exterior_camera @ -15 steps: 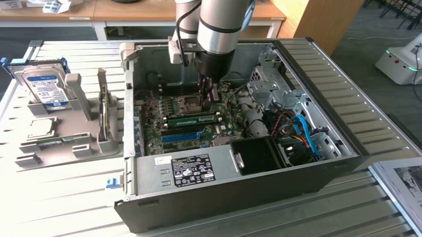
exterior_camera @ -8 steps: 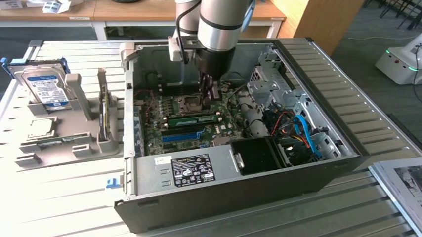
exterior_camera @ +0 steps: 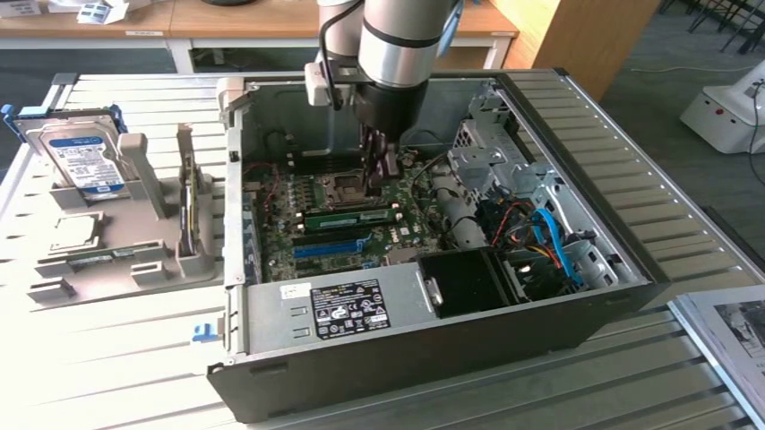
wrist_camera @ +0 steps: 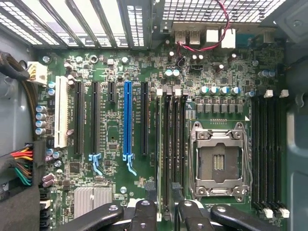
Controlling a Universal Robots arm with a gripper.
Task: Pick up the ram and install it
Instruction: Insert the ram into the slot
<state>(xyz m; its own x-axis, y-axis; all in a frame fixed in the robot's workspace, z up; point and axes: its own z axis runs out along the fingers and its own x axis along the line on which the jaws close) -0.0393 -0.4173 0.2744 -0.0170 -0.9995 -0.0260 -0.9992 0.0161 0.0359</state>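
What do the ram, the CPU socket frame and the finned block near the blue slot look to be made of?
The ram: matte green circuit board with dark chips, likely fibreglass laminate. The CPU socket frame: bare metal, judging by its grey sheen. The finned block: probably aluminium, pale silver with parallel ridges.

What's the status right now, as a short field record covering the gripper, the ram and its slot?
ram: long thin green circuit-board stick, on edge in a black motherboard slot, not gripped
gripper: black-fingered gripper open, poised over that stick
beside it: silver square CPU socket
blue slot: bright blue slot strip, empty
enclosure: open black computer case
latched: cannot tell
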